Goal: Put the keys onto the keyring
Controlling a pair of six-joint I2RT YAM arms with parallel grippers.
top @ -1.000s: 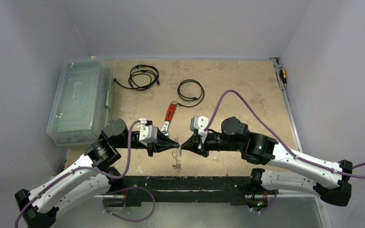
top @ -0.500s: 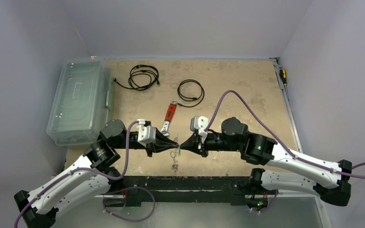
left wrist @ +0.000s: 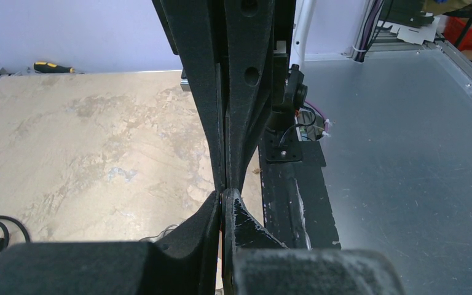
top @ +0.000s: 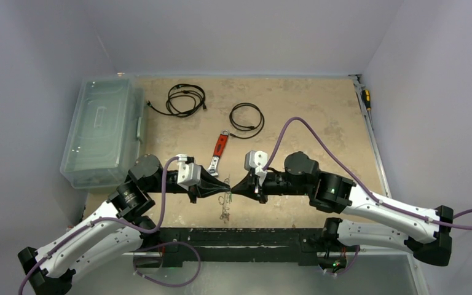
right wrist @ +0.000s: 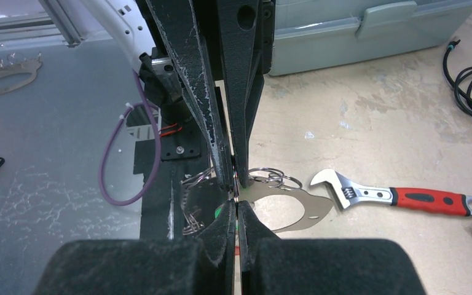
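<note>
**Top view:** The left claw (top: 225,185) and the right claw (top: 236,187) meet tip to tip above the near edge of the bench (top: 319,117), both clenched. Just under that meeting point is the keyring (top: 225,208), a small glinting tangle. It is too small here to tell whether it hangs or lies flat. Beyond the claws lies the wrench (top: 220,149), and farther back are a cable (top: 185,98) and a second cable (top: 247,120). A clear box (top: 101,132) sits at the left edge and a screwdriver (top: 365,98) at the far right.

**Left wrist:** The left claw's fingers are pressed together with no gap. The right claw's fingers reach in from above, also pressed flat, and their tips touch the left claw's tips. The fingers hide the keyring. A metal sheet (left wrist: 405,153) lies to the right of the bench.

**Right wrist:** The right claw is clenched and the left claw comes in from above, tips together. They meet at the rim of the keyring. Its silvery loop spreads to the right, near the wrench's jaw but apart from it. Small wire rings sit beside the left claw's tips. The green key (right wrist: 221,212) peeks out just left of the right claw's tips. I cannot tell whether either claw pinches the ring.
</note>
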